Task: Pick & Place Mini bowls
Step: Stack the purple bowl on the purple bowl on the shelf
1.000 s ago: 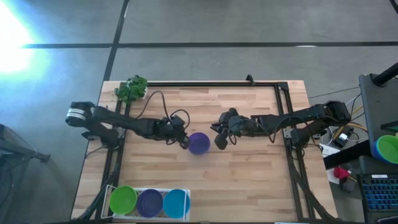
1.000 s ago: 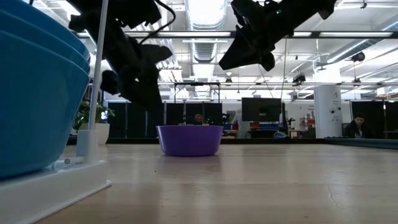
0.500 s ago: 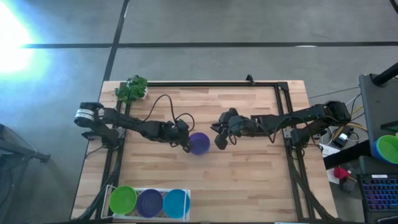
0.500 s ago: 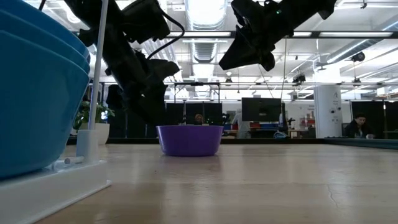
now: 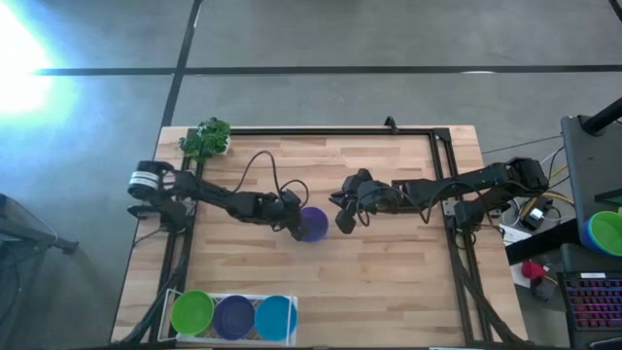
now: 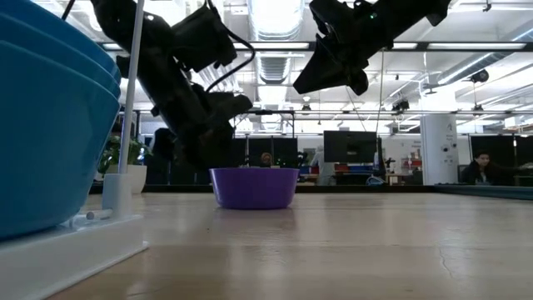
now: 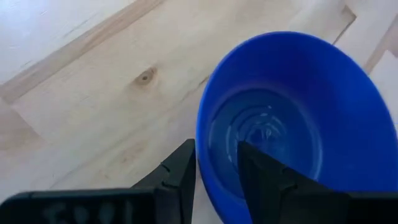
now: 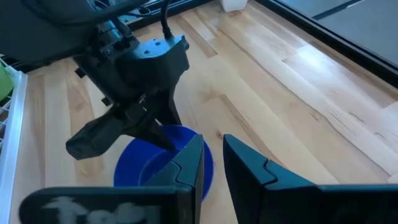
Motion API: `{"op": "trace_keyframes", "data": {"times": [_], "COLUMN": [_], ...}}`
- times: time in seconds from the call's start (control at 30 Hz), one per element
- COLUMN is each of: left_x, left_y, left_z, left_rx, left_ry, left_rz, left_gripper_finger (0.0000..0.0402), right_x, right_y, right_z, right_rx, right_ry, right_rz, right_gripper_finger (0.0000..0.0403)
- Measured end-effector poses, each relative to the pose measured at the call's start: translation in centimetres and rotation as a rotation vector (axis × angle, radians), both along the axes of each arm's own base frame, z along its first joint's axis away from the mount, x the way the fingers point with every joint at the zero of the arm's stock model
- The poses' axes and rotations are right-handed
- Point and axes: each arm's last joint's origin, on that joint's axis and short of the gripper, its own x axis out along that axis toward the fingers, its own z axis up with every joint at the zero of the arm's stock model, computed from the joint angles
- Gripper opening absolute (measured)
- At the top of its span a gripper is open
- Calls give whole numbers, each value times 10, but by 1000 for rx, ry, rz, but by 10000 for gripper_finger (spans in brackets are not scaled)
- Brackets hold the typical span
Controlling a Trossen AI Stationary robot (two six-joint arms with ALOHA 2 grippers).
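Nearest the desk's front edge (image 5: 389, 321), a white mesh tray (image 5: 170, 297) is seen holding three stacked groups of mini bowls: green (image 5: 192, 313), purple (image 5: 234, 317) and blue (image 5: 275, 317). In the low view the blue stack (image 6: 50, 125) is seen close by, in the tray (image 6: 75, 250)

At mid-desk a single purple mini bowl (image 5: 312, 224) sits upright on the wood (image 6: 254, 187). The left end effector (image 5: 295, 225) is placed at that bowl's rim; in the left wrist view one finger (image 7: 180, 171) is seen outside the wall and the other inside the bowl (image 7: 292, 118), not yet clenched, with a narrow gap kept between them

The right end effector (image 5: 342, 216) is held just beside the bowl on the other side, raised above the desk in the low view (image 6: 329, 71), nothing grasped, fingers (image 8: 186, 163) set slightly apart

At the far left corner a leafy toy plant (image 5: 205, 138) is noted
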Motion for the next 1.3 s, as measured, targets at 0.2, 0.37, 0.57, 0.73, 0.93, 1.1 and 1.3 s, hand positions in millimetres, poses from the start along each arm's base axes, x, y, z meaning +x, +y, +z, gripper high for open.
{"op": "trace_keyframes", "data": {"times": [0.2, 0.37, 0.57, 0.73, 0.93, 1.1, 1.3], "left_x": [1, 1, 0, 0, 0, -1, -5], "left_y": [0, 0, 0, 0, 0, 0, 1], "left_z": [-5, -5, -4, -4, -3, -1, 16], "left_rx": [-1, -2, -2, 8, 32, 43, 58], "left_ry": [16, 16, 18, 20, 25, 23, -21], "left_rz": [2, 2, 2, 2, -23, -38, -50], "left_gripper_finger": [109, 81, 11, 4, 2, 1, 1], "right_x": [0, 0, 0, 0, 0, 0, 0], "right_y": [0, 0, 0, 0, 0, 0, 0], "right_z": [0, 0, 0, 0, 0, 0, 0], "right_rx": [0, 0, 2, 2, 2, 2, 1], "right_ry": [1, 1, 0, 1, 1, 2, 2], "right_rz": [0, 0, -2, -2, -2, -2, -1], "right_gripper_finger": [59, 59, 59, 59, 59, 59, 59]}}
